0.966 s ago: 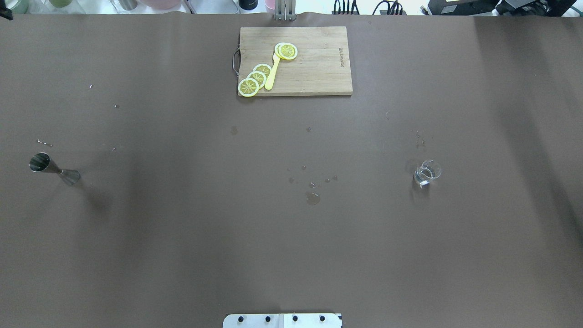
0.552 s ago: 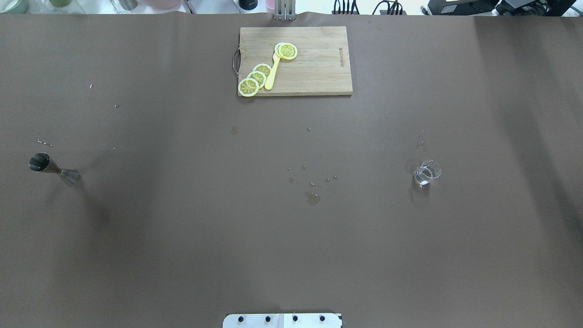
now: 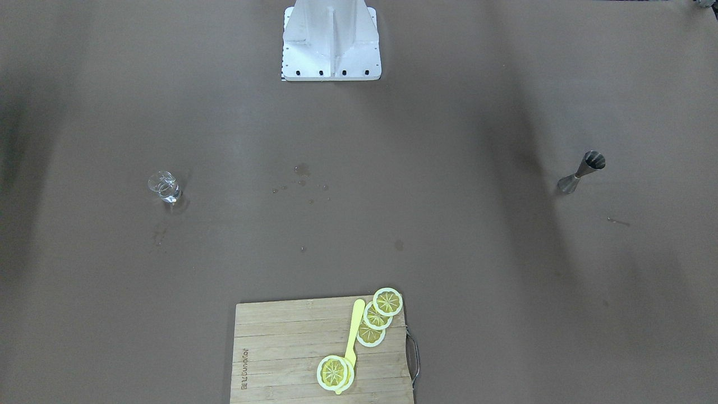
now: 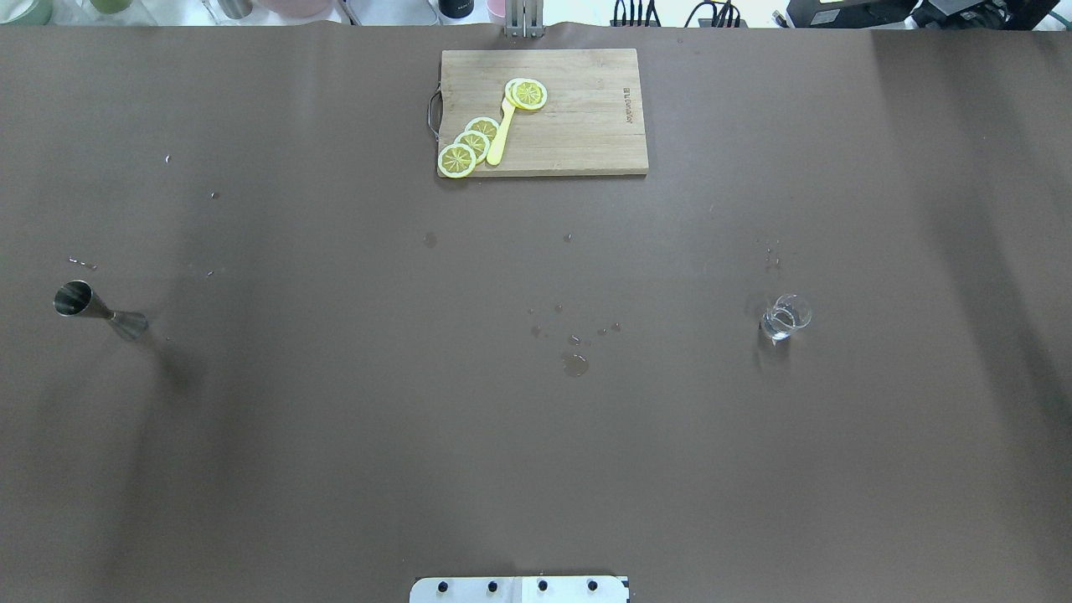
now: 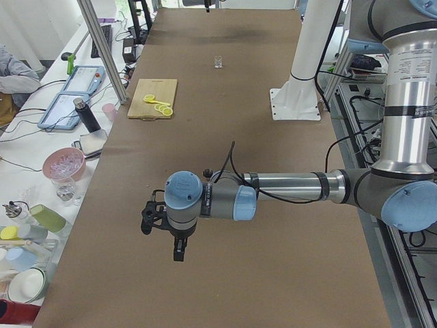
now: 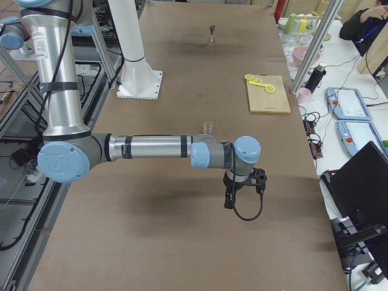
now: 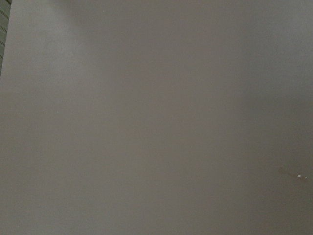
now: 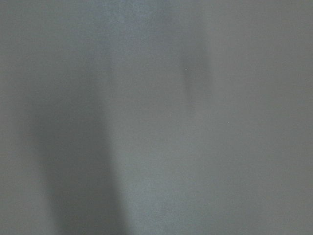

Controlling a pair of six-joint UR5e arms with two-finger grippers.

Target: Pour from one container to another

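- left end effector (image 5: pixel 154 217): seen from side only, could not tell how far open, but empty; hung over bare counter (image 4: pixel 335 435) at its left end
- right end effector (image 6: pixel 259 179): likewise could not tell how far open, but empty; hung over counter's right end
- one steel jigger (image 4: pixel 99 311) stood upright near left edge
- one clear glass (image 4: pixel 785 316) stood toward right edge, well apart from jigger
- one cutting board (image 4: pixel 586 126) lay mid far edge, bearing five lemon slices (image 4: pixel 457 160) and one yellow utensil (image 4: pixel 501 134)

table (image 4: pixel 335 469): brown cover | side bench (image 5: pixel 27 179): cluttered | light: even
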